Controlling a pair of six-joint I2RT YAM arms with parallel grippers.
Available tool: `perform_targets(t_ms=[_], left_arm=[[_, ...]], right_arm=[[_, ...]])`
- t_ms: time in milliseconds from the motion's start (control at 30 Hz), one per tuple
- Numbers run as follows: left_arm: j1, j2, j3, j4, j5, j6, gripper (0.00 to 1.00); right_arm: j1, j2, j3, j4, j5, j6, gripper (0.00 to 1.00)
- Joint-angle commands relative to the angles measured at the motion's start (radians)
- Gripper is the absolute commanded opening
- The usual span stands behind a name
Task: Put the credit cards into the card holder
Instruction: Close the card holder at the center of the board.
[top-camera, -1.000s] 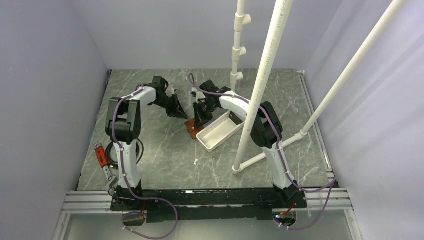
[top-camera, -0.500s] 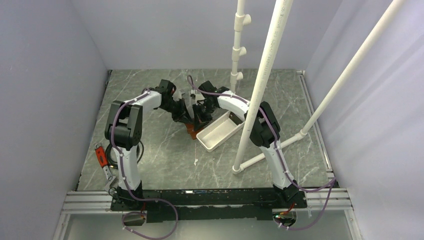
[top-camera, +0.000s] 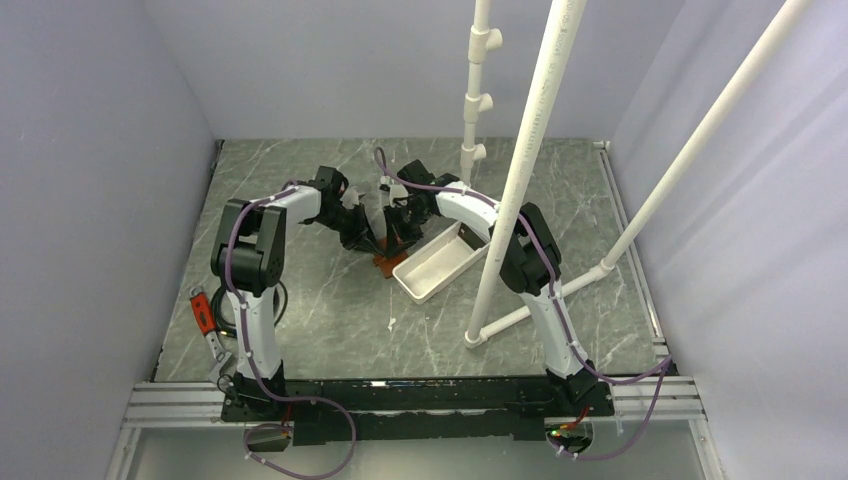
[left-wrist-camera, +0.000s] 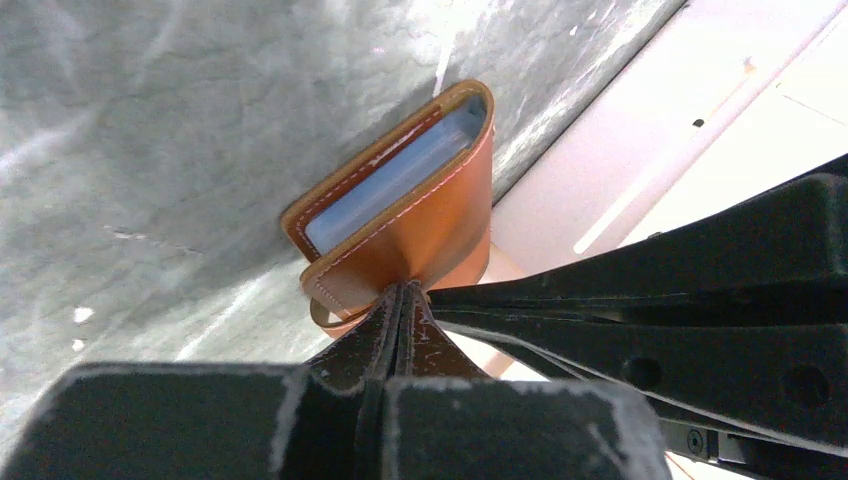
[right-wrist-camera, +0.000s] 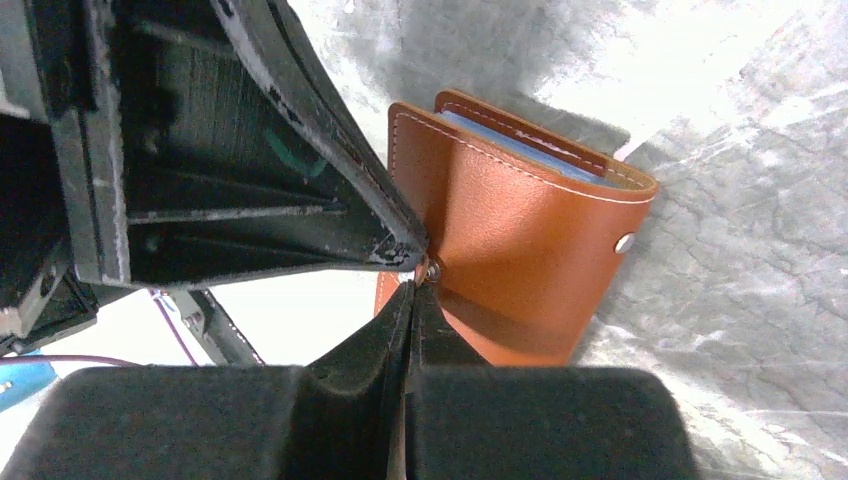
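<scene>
Here, left end effector (left-wrist-camera: 402, 292), right end effector (right-wrist-camera: 414, 285) — clenched, tips at card holder (left-wrist-camera: 425, 205) edge.

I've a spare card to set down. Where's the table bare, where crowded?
Bare table: near middle, this side of the white tray; far left corner. Crowded: the centre, where left pincer and right pincer touch the card holder by that tray.

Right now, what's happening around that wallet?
Both arms are at the card holder, which lies on the table beside the white tray. The left gripper and right gripper are both shut, their tips meeting against its cover, seemingly pressing rather than gripping. The edge of a blue card shows inside.
</scene>
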Motion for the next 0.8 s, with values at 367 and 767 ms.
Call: perform_targets(t_ms=[367, 767], left_arm=[[0.045, 0.023, -0.023, 0.016, -0.034, 0.012, 0.00], [0.050, 0.051, 0.054, 0.040, 0.053, -0.022, 0.12]], right_arm=[[0.000, -0.068, 0.035, 0.022, 0.019, -0.025, 0.00], [0.007, -0.072, 0.060, 0.020, -0.003, -0.036, 0.00]])
